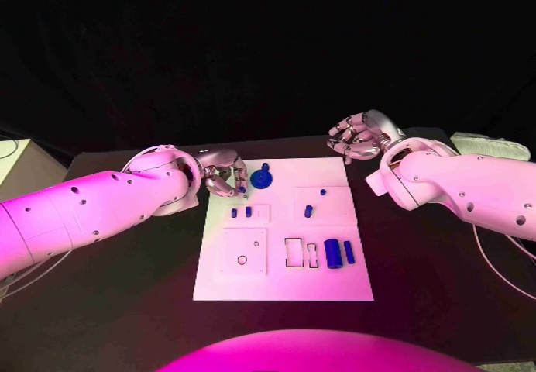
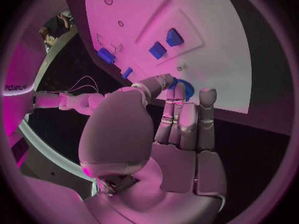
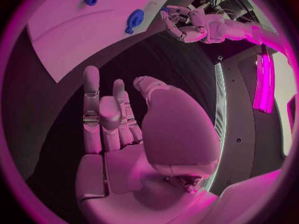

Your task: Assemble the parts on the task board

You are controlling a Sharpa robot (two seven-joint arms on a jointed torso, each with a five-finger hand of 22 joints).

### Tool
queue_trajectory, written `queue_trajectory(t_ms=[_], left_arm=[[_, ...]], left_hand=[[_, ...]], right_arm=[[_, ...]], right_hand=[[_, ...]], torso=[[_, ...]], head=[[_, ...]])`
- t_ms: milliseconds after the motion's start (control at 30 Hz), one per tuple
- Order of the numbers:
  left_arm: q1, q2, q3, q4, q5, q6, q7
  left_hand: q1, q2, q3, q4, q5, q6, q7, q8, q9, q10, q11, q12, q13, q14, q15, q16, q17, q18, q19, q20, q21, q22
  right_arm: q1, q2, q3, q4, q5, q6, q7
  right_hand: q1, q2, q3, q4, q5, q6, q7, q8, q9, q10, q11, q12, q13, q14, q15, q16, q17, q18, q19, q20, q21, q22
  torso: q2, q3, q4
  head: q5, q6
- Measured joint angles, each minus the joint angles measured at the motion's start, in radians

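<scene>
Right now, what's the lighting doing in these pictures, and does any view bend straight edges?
Head view: pink-magenta light washes the white board and both arms, and the background is black. Left wrist view: fisheye, so the board's straight edges curve; the left hand reads pink. Right wrist view: same bending, with a bright magenta glare strip at the edge beyond the right hand.

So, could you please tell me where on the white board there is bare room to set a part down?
The near strip of the white task board, below the square recesses, is bare. The far right corner beyond the small blue peg is free too. The far left corner is crowded: the left robot hand beside the round blue disc.
</scene>
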Motion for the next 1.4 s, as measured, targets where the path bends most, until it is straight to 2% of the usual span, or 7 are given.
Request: queue_trajectory(t_ms=[533,1100,1400], left_arm=[[-0.001,0.023,-0.004,-0.046,-0.01,0.015,-0.01],[-0.001,0.04,-0.014,-0.054,-0.014,0.027,-0.008],[-0.002,0.046,-0.02,-0.057,-0.014,0.031,-0.007]], left_hand=[[0.0,0.0,0.0,0.0,0.0,0.0,0.0,-0.005,0.0,0.0,0.0,0.0,0.0,0.0,0.0,0.0,0.0,0.0,0.0,0.0,0.0,0.002],[0.0,0.0,0.0,0.0,0.0,0.0,0.0,-0.011,0.014,0.002,-0.002,-0.004,0.0,0.0,0.0,0.0,0.003,0.0,0.0,0.0,0.0,0.003],[-0.001,-0.002,0.0,0.0,0.0,0.002,-0.003,-0.007,0.015,0.004,-0.004,-0.004,-0.001,0.0,-0.001,0.0,0.003,0.0,0.0,0.0,0.0,0.003]], right_arm=[[0.0,-0.001,0.0,0.001,0.0,0.0,0.0],[0.0,0.0,0.0,0.002,0.0,0.0,0.0],[0.0,0.0,0.0,0.002,0.0,0.0,0.0]], right_hand=[[0.0,0.0,0.0,0.0,0.0,0.0,0.0,0.0,0.0,0.0,0.0,0.0,0.0,0.0,0.0,0.0,0.0,0.0,0.0,0.0,0.0,0.0],[0.0,0.0,0.0,0.0,0.0,0.0,0.0,0.0,-0.001,0.005,-0.002,-0.006,-0.005,0.0,0.0,0.0,-0.001,0.0,0.0,0.0,0.0,0.0],[0.0,0.0,0.0,0.0,0.0,0.0,0.0,0.0,-0.001,0.005,-0.002,-0.006,-0.008,0.0,0.0,0.0,-0.001,0.0,0.0,0.0,0.0,0.0]], torso=[[0.002,0.0007,-0.002],[0.001,0.0008,-0.0014],[0.001,0.0003,-0.0015]], head=[[0.004,-0.004],[0.002,-0.01],[-0.004,-0.01]])
